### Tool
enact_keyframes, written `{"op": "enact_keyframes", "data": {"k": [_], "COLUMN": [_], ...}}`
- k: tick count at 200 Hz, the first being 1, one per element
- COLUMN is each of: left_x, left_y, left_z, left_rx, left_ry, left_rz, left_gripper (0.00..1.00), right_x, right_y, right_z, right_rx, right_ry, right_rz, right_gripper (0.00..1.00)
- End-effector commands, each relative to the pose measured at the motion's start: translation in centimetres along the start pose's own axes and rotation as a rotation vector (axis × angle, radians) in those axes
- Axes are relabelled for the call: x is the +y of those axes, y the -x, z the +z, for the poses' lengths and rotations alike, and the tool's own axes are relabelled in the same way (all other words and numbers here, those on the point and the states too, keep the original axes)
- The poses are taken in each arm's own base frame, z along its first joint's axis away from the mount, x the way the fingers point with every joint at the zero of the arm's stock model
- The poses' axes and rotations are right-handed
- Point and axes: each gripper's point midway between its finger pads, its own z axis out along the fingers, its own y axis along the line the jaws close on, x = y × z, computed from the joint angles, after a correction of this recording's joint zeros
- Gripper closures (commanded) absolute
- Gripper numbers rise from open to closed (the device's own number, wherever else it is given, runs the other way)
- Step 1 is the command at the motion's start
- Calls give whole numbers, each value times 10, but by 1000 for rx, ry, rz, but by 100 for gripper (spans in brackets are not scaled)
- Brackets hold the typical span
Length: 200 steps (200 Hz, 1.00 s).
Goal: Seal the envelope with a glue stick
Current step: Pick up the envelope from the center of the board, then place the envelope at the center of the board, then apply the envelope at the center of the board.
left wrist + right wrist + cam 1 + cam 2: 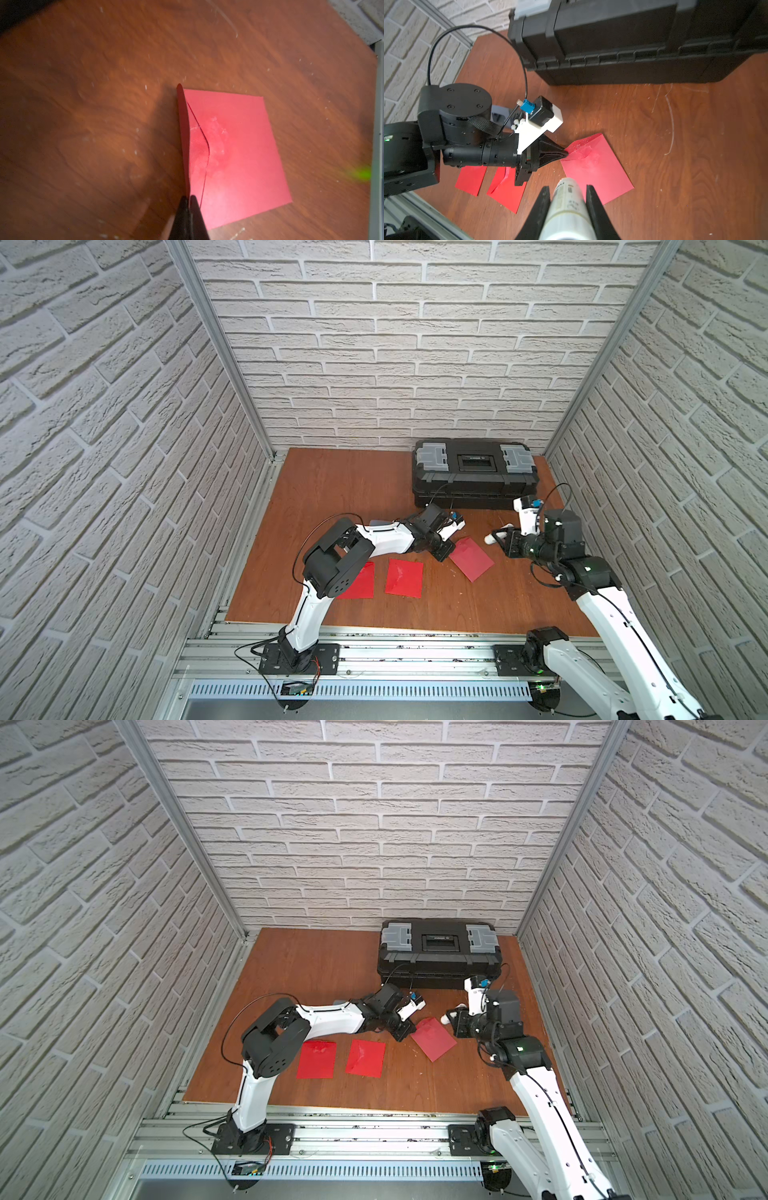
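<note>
Raised flap [184, 135], glue stick [566, 207] held ready.
Two spare envelopes [404, 577] are seen near the desk's [332, 489] front edge. Mid-desk, the flap of the envelope [239, 149] is pinched up by the closed left gripper [189, 197], and the glue stick is clamped in the right gripper [568, 186] beside it. Glue is best stroked lightly along the flap's inner edge. The toolbox [473, 479] at the far right corner is closed, contents unseen.
</note>
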Motion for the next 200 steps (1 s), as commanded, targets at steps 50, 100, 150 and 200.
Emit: {"op": "enact_keyframes", "data": {"k": [50,100,150,200], "left_x": [-10,-9,-9,-11], "left_y": [-36,-48,-56,-59], "left_z": [-12,-21,-25,-27], "left_rx": [75,77,74,80], "left_ry": [-55,-112,-132,-158], "left_rz": [-25,-60,-71,-77], "left_gripper": [100,100,100,100], "right_x": [12,31,41,35], "right_y": [-32,-47,-72,-91], "right_z": [35,67,96,109], "right_rx": [-3,12,85,58], "right_ry": [-107,-88,-95,-165], "right_rz": [-230,-340,-357,-355], "right_gripper": [97,97,97,97]}}
